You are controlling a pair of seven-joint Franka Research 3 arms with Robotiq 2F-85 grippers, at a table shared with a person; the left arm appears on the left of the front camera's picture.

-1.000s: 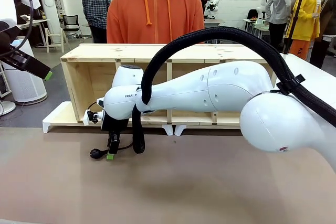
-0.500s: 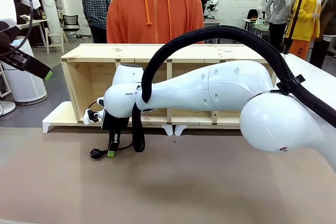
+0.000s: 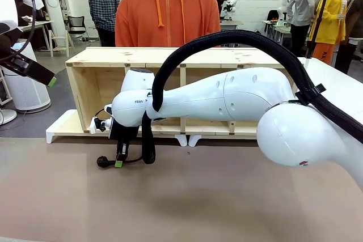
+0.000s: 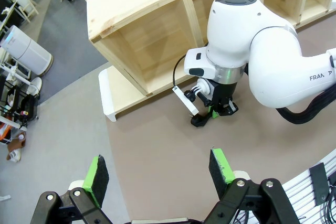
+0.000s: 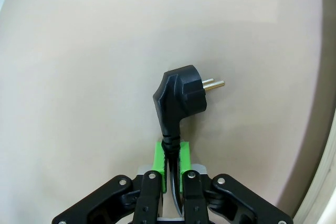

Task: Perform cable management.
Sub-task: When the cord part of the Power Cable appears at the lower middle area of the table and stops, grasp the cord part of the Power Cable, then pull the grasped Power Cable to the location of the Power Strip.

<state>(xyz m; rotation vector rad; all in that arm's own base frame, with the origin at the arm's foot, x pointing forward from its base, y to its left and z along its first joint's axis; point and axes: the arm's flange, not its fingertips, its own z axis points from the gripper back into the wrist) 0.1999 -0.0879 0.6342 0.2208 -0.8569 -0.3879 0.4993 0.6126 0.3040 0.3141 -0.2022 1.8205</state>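
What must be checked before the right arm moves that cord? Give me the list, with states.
1. Right claw shut on the cable just behind the plug: ok.
2. Plug prongs bare, nothing around them on the table: ok.
3. Slack between claw and power strip: cannot tell.
4. Left claw open, empty, well away from the right arm: ok.
5. Person behind the shelf, hands hidden: cannot tell.
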